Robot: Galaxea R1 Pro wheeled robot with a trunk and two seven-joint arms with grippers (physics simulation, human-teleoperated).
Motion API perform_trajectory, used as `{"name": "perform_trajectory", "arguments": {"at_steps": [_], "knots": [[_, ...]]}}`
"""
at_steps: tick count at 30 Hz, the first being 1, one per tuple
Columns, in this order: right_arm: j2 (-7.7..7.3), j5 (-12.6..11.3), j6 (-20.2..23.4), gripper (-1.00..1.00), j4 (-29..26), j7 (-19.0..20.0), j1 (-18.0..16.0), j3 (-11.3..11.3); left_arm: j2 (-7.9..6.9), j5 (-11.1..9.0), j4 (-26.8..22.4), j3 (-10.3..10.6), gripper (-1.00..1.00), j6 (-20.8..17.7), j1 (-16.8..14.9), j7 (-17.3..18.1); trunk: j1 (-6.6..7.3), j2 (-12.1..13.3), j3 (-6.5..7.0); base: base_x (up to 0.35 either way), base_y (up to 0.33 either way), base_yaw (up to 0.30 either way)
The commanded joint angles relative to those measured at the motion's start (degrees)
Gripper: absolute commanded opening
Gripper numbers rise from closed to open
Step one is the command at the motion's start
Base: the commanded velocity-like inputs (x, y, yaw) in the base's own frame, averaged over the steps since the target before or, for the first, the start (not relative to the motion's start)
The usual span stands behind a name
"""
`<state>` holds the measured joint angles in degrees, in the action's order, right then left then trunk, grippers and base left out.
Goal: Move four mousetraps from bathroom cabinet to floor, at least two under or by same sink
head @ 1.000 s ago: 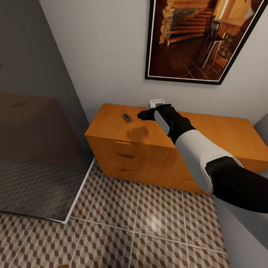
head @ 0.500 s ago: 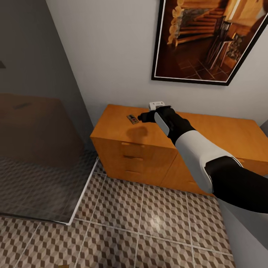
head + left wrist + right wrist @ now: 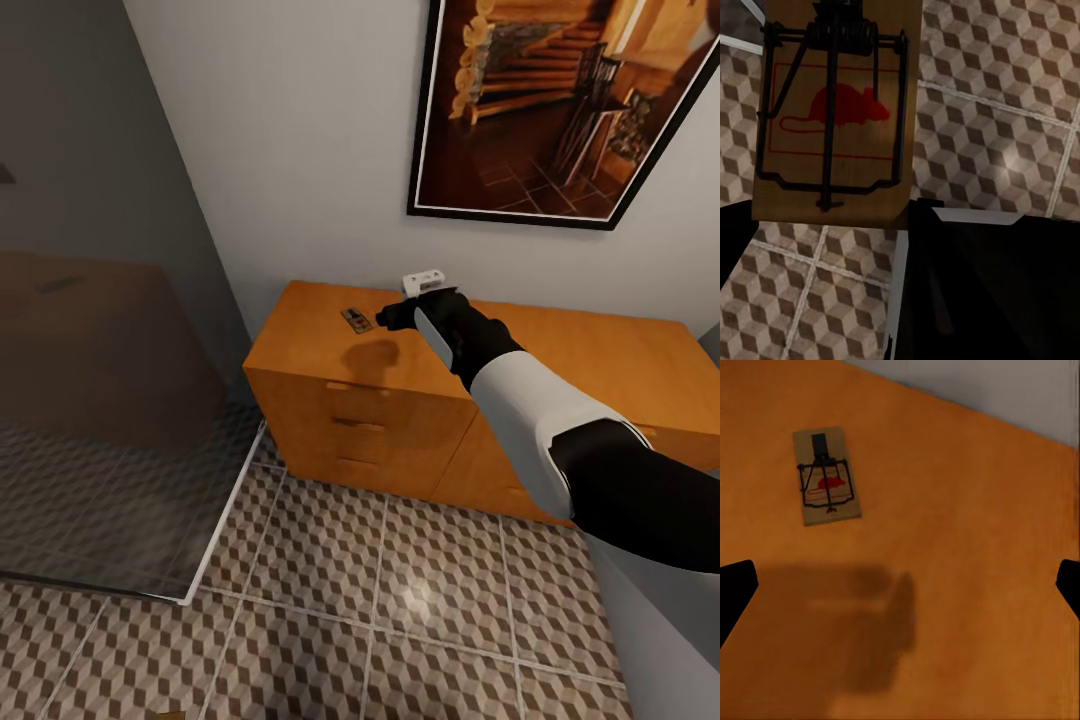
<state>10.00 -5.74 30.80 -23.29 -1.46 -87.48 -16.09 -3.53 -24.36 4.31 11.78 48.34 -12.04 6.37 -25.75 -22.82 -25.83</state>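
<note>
One mousetrap [image 3: 355, 320] lies flat on top of the orange-brown cabinet [image 3: 310, 335], near its back left. My right gripper [image 3: 386, 318] hovers just right of it and a little above the top, casting a shadow on the wood. In the right wrist view the same mousetrap [image 3: 826, 476] lies ahead of the open right gripper [image 3: 900, 585], with its dark fingertips [image 3: 735, 585] wide apart. In the left wrist view a second mousetrap [image 3: 836, 112], printed with a red mouse, hangs close to the camera above the cube-patterned bathroom floor [image 3: 1005, 127], held by my left gripper.
A small white piece is part of the right gripper. A framed picture [image 3: 560, 100] hangs above the cabinet. A glass panel [image 3: 100, 400] stands at the left. Patterned floor tiles [image 3: 400, 600] spread out in front of the cabinet's drawers.
The head camera swung a little, shifting the whole scene right. My right gripper has edged slightly toward the mousetrap on the cabinet top. The mousetrap on the cabinet has not moved.
</note>
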Motion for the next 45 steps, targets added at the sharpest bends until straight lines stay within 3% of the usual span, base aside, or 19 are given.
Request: {"name": "perform_trajectory", "arguments": {"at_steps": [1,7,12,21,31,45], "knots": [[0.00,0.2,0.2,1.00,0.0,0.2,-0.1,-0.2,-0.01,-0.4,0.2,0.2,-1.00,0.3,-0.1,0.3,-0.03,-0.1,-0.09,0.000,0.000,0.000],[0.00,2.1,0.1,1.00,0.0,6.2,-0.1,-0.2,-0.07,-0.4,0.2,0.2,-1.00,0.3,-0.1,0.3,-0.03,-0.1,-0.09,0.000,0.000,0.000],[0.00,3.5,0.1,1.00,0.0,8.0,0.0,-0.2,-0.08,-0.4,0.2,0.2,-1.00,0.3,-0.1,0.3,-0.03,-0.1,-0.09,0.000,0.000,0.000],[0.00,3.9,-0.3,1.00,0.0,12.4,0.0,-0.2,-0.08,-0.4,0.2,0.2,-1.00,0.3,-0.1,0.3,-0.03,-0.1,-0.09,0.000,0.000,0.000],[0.00,3.9,-3.2,1.00,0.1,13.0,0.2,-0.1,-0.03,-0.4,0.2,0.2,-1.00,0.3,-0.1,0.3,-0.03,-0.1,-0.09,0.083,-0.060,0.000],[0.00,3.9,-3.5,1.00,2.5,13.0,0.2,-0.2,-0.08,-0.4,0.2,0.2,-1.00,0.3,-0.1,0.3,-0.03,-0.1,-0.12,0.107,-0.081,0.000]]}}
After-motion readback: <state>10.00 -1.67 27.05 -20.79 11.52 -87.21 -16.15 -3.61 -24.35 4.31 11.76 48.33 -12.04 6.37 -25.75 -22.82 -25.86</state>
